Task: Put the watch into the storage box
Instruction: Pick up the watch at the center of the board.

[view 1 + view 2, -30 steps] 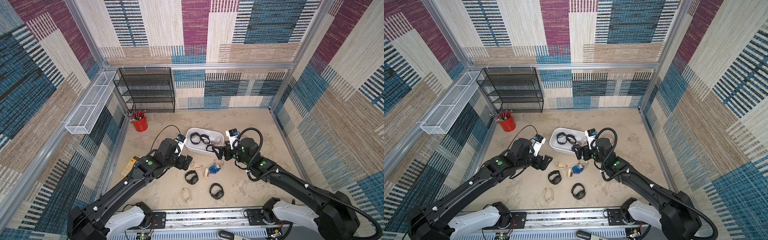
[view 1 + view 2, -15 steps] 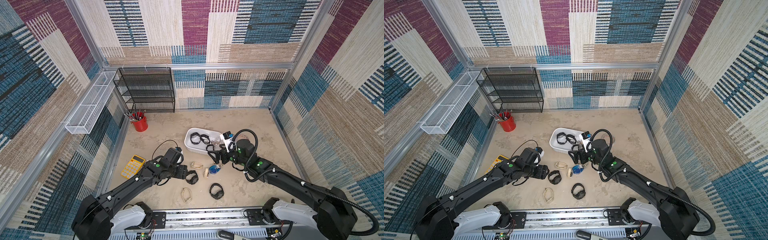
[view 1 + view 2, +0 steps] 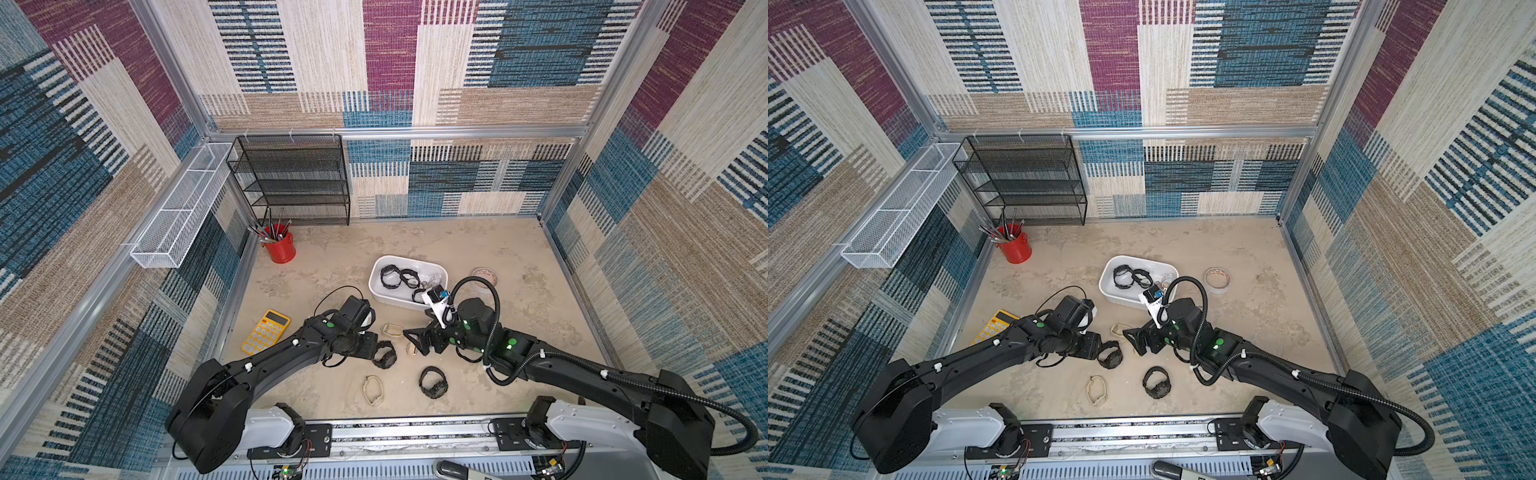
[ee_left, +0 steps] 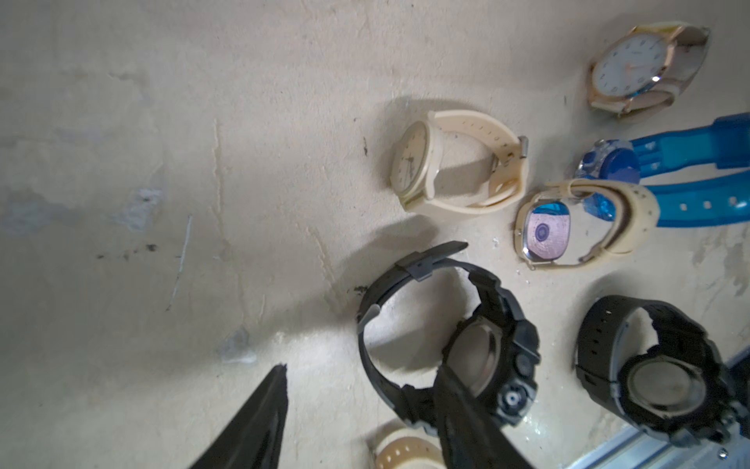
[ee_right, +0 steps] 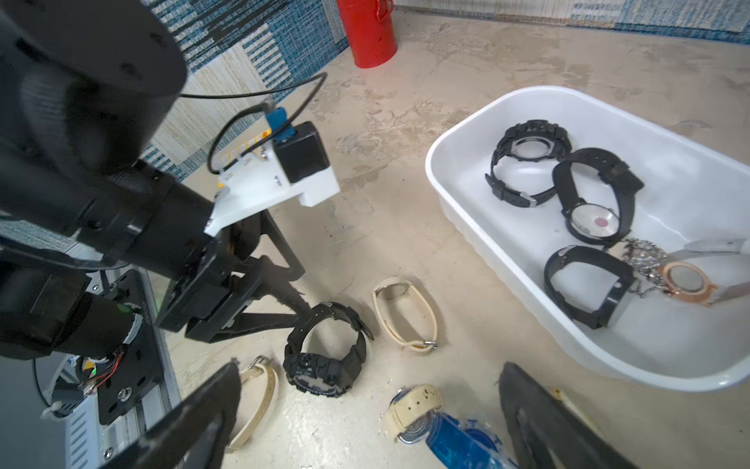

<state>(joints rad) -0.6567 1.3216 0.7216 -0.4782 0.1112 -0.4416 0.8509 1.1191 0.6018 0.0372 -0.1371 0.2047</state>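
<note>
A black watch (image 3: pixel 384 354) (image 3: pixel 1111 354) lies on its side on the sandy floor in front of the white storage box (image 3: pixel 399 301) (image 3: pixel 1121 297). My left gripper (image 4: pixel 361 369) is down at it, open. Neither finger reaches inside the watch (image 4: pixel 446 345) loop yet, and the strap is not yet between them. The storage box (image 5: pixel 690 162) holds several watches. My right gripper (image 5: pixel 369 369) (image 3: pixel 413 343) hangs wide open, holding nothing, over a cream watch and a blue watch (image 5: pixel 454 438) just in front of the box.
More loose watches lie around: cream ones (image 3: pixel 390 330) (image 3: pixel 373 390) and a second black one (image 3: pixel 433 382). A yellow calculator (image 3: pixel 266 332) is at the left, a red cup (image 3: pixel 279 247) and black mesh shelf (image 3: pixel 295 178) at the back, a tape roll (image 3: pixel 484 276) right of the box.
My left gripper has come forward and down to the black watch while its jaws narrowed. My right gripper has moved off the box toward the loose watches, staying wide open.
</note>
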